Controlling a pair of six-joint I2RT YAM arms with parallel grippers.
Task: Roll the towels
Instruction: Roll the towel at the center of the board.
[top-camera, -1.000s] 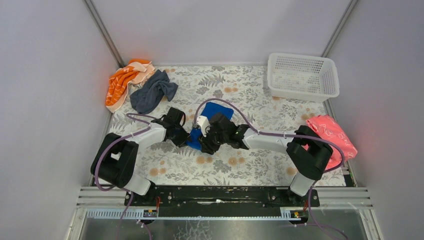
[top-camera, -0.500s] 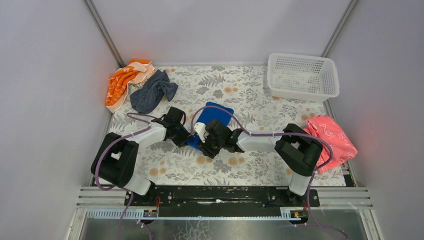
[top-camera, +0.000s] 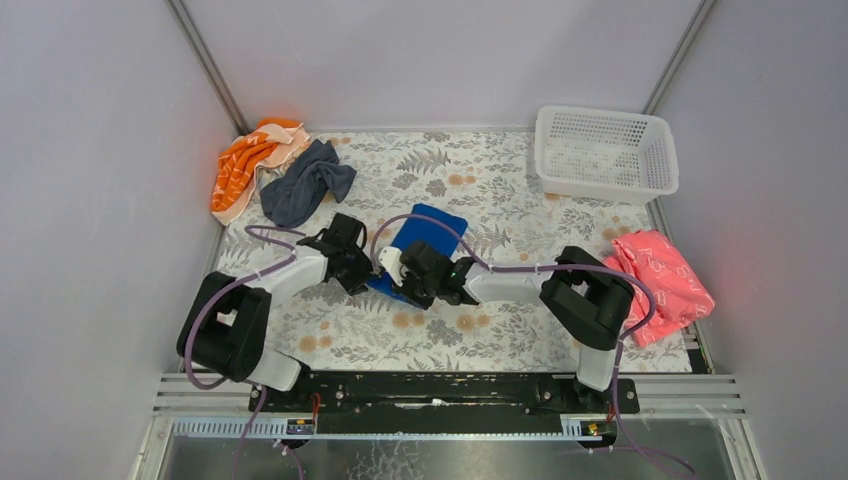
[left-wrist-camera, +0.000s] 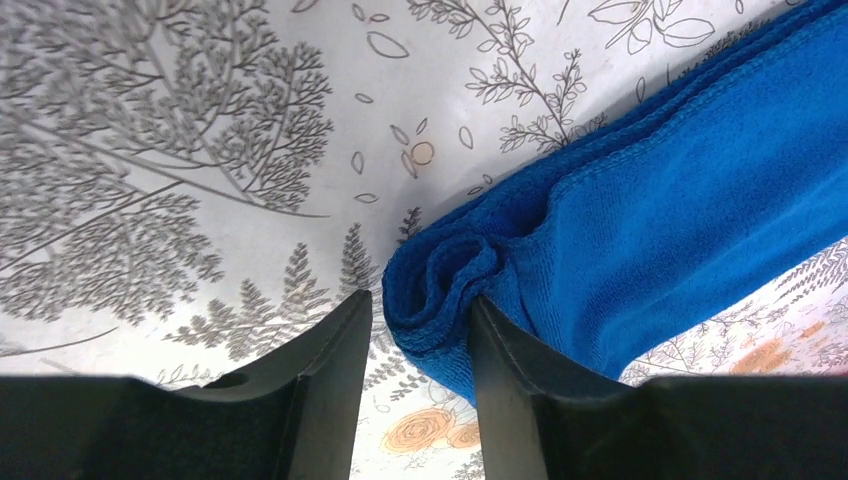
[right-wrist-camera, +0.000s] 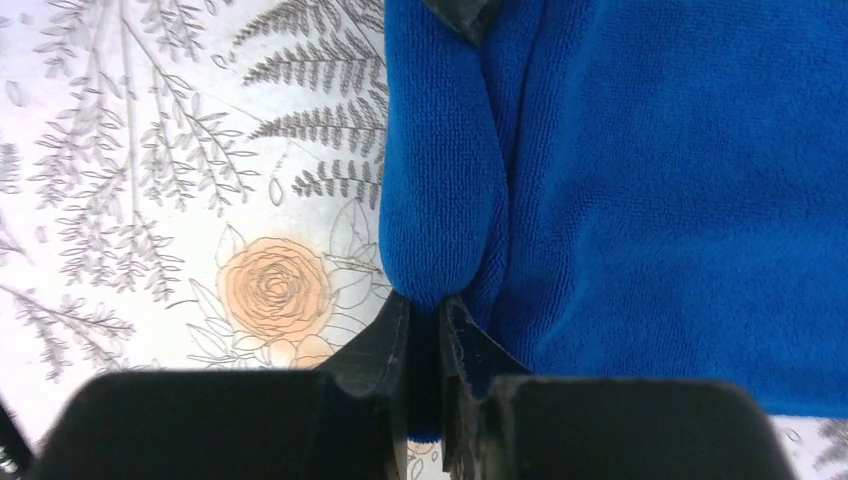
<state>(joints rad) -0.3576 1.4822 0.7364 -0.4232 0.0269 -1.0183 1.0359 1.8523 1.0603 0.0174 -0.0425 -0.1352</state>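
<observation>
Clamped almost together in the right gripper (right-wrist-camera: 425, 310): a raised fold of the blue towel (right-wrist-camera: 680, 180), pinched at the fold's near end. Parted in the left gripper (left-wrist-camera: 420, 325), astride the same towel's rolled end, with a sliver of table (left-wrist-camera: 150, 150) showing between one finger and the cloth. From above, both grippers down low and close together at the towel's near-left corner, one on each side of the short roll started there. Past the roll, the rest of the towel flat on the floral table near its middle, stretching away toward the far right. Well apart, at the far left: the grey towel (top-camera: 305, 185), crumpled and unrolled, just beside an orange cloth (top-camera: 245, 165) bunched against the wall. In the far right corner, a white basket (top-camera: 605, 150). At the right edge, a pink cloth (top-camera: 665, 275), close by the right arm.
</observation>
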